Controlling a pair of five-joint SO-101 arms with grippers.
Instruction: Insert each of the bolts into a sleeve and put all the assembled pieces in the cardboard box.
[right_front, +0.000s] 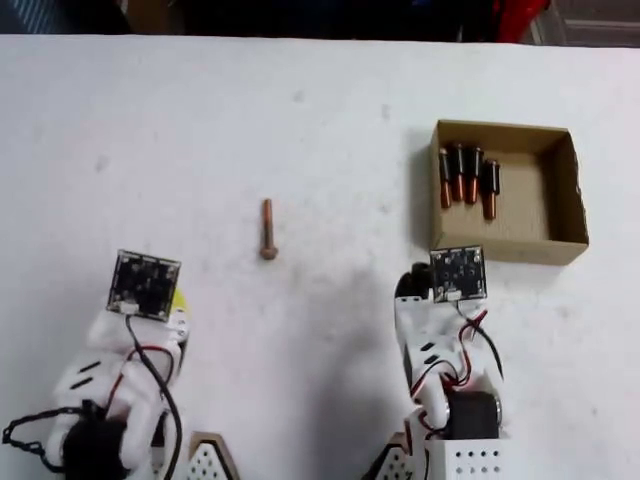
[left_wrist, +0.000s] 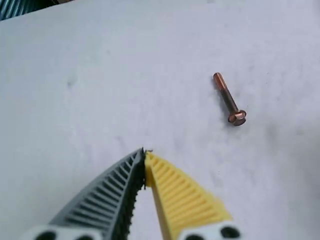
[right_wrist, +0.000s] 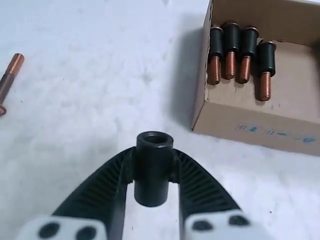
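On the cardboard box (right_wrist: 220, 117), print (right_wrist: 252, 129) is illegible

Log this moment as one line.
left gripper: shut, empty | right gripper: shut on sleeve | bolt: loose on table | cardboard box: four assembled pieces inside

Looks like a robotics lab or maker bench. Plain white table (right_front: 300, 120), scuffed w/ faint marks. Small left arm (right_front: 130, 350) & right arm (right_front: 440, 350), w/ bare red/black wires (right_front: 468, 352) & perforated printed bases (right_front: 470, 462). Hardware about: copper bolt (right_front: 268, 230), black sleeve (right_wrist: 152, 165), cardboard box (right_front: 535, 205). Dark cluttered room (right_front: 300, 18) beyond far edge, details too cut off to ID.
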